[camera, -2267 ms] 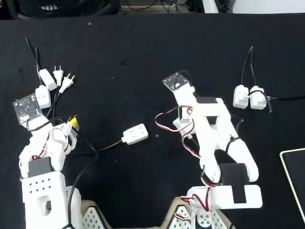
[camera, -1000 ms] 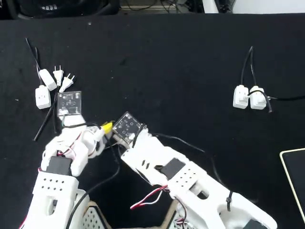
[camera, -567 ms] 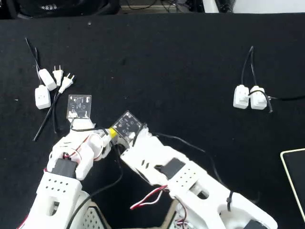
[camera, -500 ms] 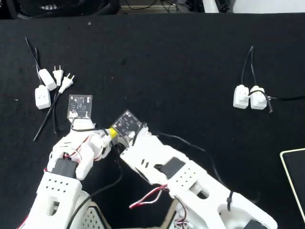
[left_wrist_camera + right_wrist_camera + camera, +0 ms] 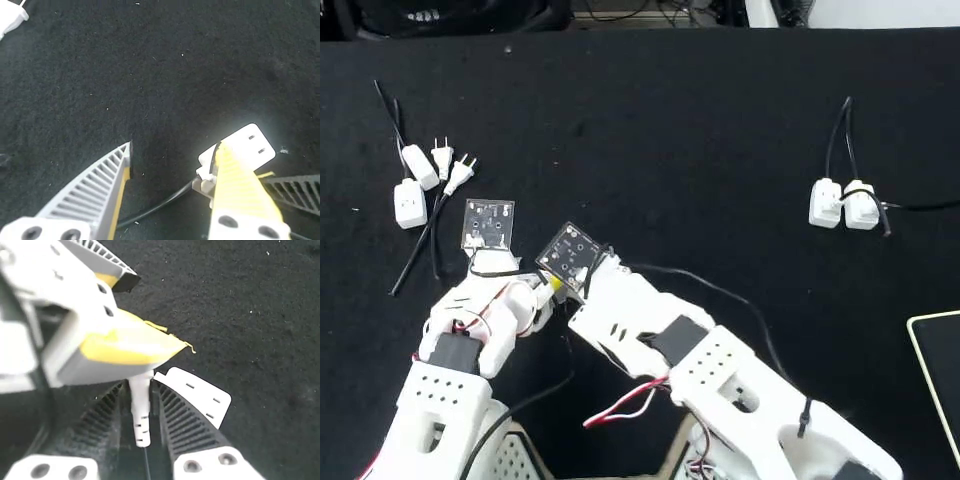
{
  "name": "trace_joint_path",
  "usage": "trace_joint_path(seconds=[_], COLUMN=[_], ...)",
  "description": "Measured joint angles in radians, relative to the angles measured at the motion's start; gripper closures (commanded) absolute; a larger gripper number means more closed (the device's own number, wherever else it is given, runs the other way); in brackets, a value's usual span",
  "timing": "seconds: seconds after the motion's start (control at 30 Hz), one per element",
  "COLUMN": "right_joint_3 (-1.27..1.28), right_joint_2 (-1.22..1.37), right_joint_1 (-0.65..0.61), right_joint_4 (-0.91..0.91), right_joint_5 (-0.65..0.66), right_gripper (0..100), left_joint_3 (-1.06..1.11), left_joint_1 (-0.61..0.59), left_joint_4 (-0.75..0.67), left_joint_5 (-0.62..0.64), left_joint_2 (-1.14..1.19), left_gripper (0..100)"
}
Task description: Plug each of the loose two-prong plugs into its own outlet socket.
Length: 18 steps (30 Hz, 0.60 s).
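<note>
Left claw [image 5: 173, 146] stands wide over the black bench [image 5: 720, 120], its yellow finger [image 5: 240, 185] lying across one end of the outlet socket [image 5: 250, 145], its grey finger [image 5: 100, 185] well apart on bare bench. Broad open bench runs from the arms to the far edge and across to a plugged pair [image 5: 845, 203] near the right edge. From above, both arms meet low and left of centre; two loose plugs [image 5: 452, 164] lie near the left edge, well apart from them. Right claw [image 5: 139, 390] is narrow, closed on a white plug, the socket's slotted body just beside its fingertips.
</note>
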Motion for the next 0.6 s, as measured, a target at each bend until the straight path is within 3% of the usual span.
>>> trace_joint_path(seconds=[0.3,0.6], right_joint_3=[0.000,0.014], right_joint_2=[-0.255,-0.292], right_joint_1=[0.000,0.020], right_joint_4=[0.150,0.178], right_joint_5=[0.000,0.000], right_gripper=[98.8,98.8], left_joint_3=[0.000,0.000], left_joint_1=[-0.003,-0.003], left_joint_4=[-0.002,-0.002], left_joint_5=[0.000,0.000], left_joint_2=[0.002,0.006], left_gripper=[73,73])
